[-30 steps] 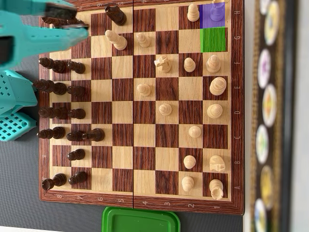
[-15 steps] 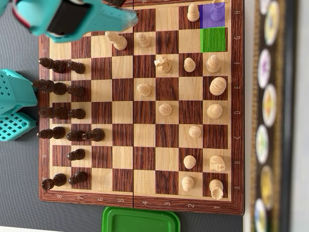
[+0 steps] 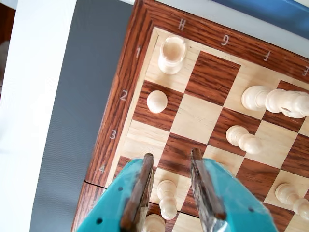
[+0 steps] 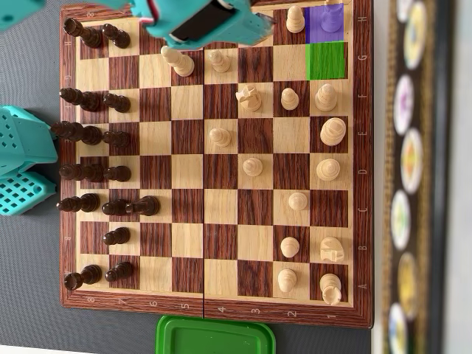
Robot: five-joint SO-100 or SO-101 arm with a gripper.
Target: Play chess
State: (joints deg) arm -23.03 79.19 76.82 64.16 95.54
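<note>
A dark grey, finely textured surface [image 4: 29,295] carried a glossy wooden chessboard [image 4: 188,173] of red-brown and pale squares, with a green plastic lid [image 4: 214,335] at its lower edge in the overhead view. Turned dark pieces [image 4: 92,135] lined the left side, pale wooden ones [image 4: 332,131] the right. Purple [image 4: 326,22] and green [image 4: 326,60] patches marked a corner square and its neighbour. The teal plastic hand [image 3: 170,157] hung released, empty, over the board's corner, a pale pawn [image 3: 167,198] below between its brown-padded fingers [image 3: 137,193], a rook [image 3: 172,55] beyond.
</note>
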